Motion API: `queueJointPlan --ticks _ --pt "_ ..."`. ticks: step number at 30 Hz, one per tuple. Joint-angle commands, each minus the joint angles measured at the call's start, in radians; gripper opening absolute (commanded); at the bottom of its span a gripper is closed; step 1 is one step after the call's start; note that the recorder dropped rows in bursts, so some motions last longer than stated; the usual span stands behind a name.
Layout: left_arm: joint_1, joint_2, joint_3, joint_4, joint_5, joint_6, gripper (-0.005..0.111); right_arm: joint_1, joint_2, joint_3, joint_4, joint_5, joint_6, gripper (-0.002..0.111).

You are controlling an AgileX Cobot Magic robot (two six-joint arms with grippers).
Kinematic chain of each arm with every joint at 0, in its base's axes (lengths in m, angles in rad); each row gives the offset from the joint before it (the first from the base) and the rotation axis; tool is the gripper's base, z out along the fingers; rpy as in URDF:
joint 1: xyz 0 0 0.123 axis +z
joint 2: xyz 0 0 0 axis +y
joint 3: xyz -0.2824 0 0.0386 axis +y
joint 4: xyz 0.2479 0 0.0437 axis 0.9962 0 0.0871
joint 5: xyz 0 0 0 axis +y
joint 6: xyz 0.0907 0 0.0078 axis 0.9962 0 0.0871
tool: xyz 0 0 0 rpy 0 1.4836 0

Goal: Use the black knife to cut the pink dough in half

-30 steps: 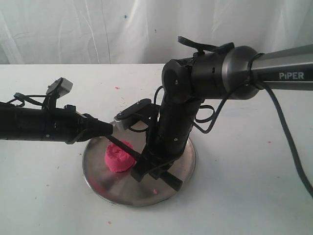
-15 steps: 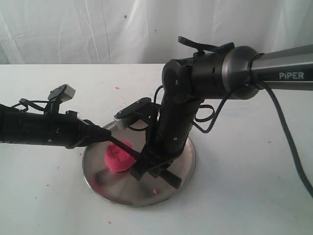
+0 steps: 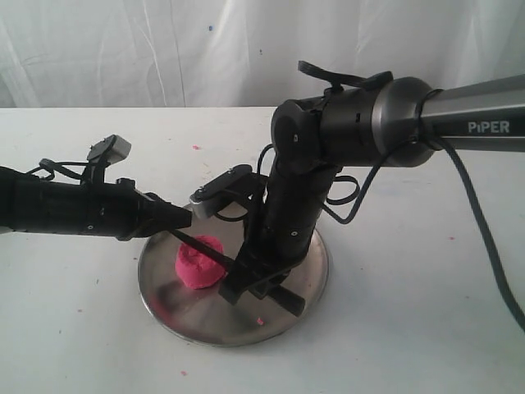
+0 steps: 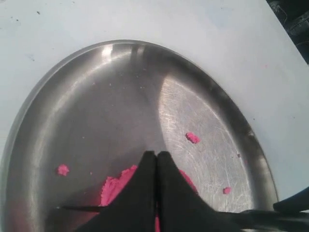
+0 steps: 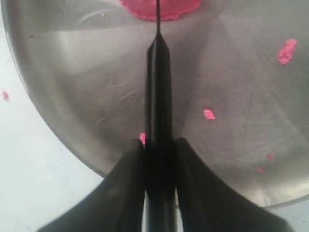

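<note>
The pink dough sits as one dimpled lump on the left part of the round steel plate. My right gripper is shut on the handle of the black knife, whose blade lies across the top of the dough. In the right wrist view the knife runs straight from the gripper to the dough. My left gripper is shut and holds nothing, and hovers just above the knife's tip. Its tips cover part of the dough.
Pink crumbs lie on the plate and a few on the white table. A white curtain closes the back. The right arm's big elbow stands over the plate's far side.
My left gripper dipped toward the plate's rim half a second ago, then rose a little and moved back toward the knife's tip. The right gripper, knife and dough have hardly moved.
</note>
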Motion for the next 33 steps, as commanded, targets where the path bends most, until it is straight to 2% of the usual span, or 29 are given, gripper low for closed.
queueJointPlan --ticks 1,7,17,33 --pt "-0.004 0.001 -0.002 -0.023 0.007 -0.001 0.000 0.002 -0.005 -0.008 0.006 0.003 -0.011 0.000" --pt "-0.004 0.007 0.002 -0.012 -0.027 -0.001 0.000 0.002 -0.005 -0.008 0.008 -0.008 -0.011 0.000" --pt "-0.004 0.071 0.002 -0.017 0.009 -0.001 0.000 0.002 -0.005 -0.008 0.012 -0.014 -0.011 0.000" --pt "-0.004 0.069 0.000 -0.023 0.042 -0.001 0.000 0.002 0.044 -0.008 0.021 -0.034 -0.011 0.000"
